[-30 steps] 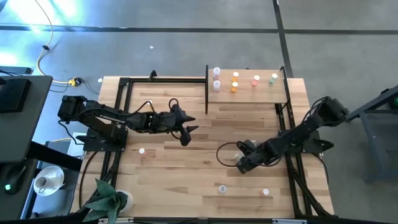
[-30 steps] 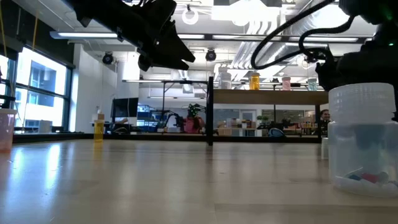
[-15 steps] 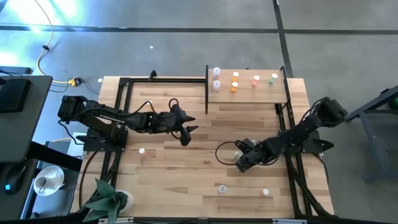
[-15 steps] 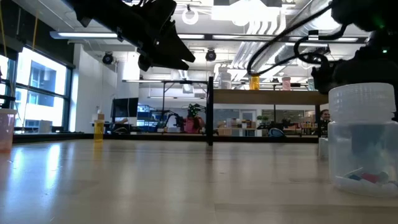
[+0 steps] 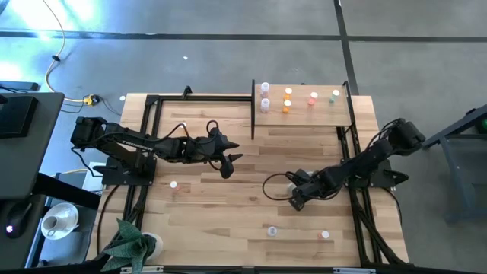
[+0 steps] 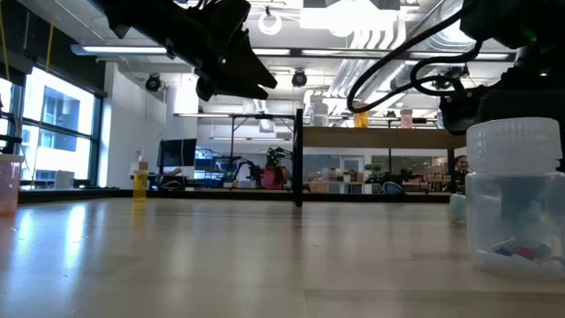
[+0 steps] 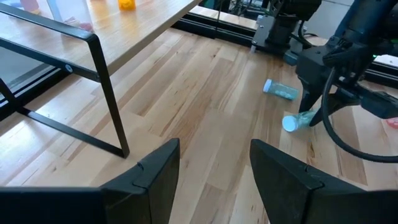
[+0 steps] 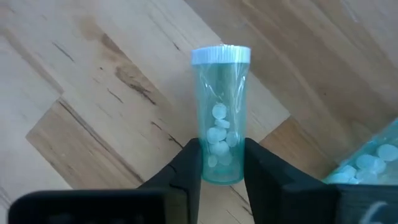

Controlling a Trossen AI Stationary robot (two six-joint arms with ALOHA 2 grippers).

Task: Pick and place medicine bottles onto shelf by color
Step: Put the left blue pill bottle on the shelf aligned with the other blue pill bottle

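My right gripper (image 8: 221,160) is shut on a green medicine bottle (image 8: 221,106) with a white cap, low over the table's right middle (image 5: 295,199). A second green bottle (image 7: 280,91) lies on its side close by. My left gripper (image 5: 228,164) is open and empty, held above the table's middle (image 7: 214,149). The pale-wood shelf (image 5: 319,116) stands at the far edge. It carries clear-white (image 5: 265,104), orange (image 5: 287,106), pink (image 5: 313,97) and green (image 5: 335,95) bottles standing upright. My right gripper pinches the green bottle's body near its bottom end (image 8: 219,169) between its two fingers. The fingers lie along the bottle, and the white cap (image 8: 221,55) points away from the gripper. In the left wrist view the bottle (image 7: 297,120) is tilted; whether it is clear of the tabletop I cannot tell.
Loose bottles lie on the tabletop at the left (image 5: 173,184) and near the front edge (image 5: 272,230) (image 5: 325,235). One clear bottle (image 6: 516,199) stands close to the low camera. Black metal posts (image 5: 253,106) edge the shelf. A green plant (image 5: 133,242) sits at the front left corner.
My right gripper has shifted a little toward the table's far edge with the green bottle between its fingers.
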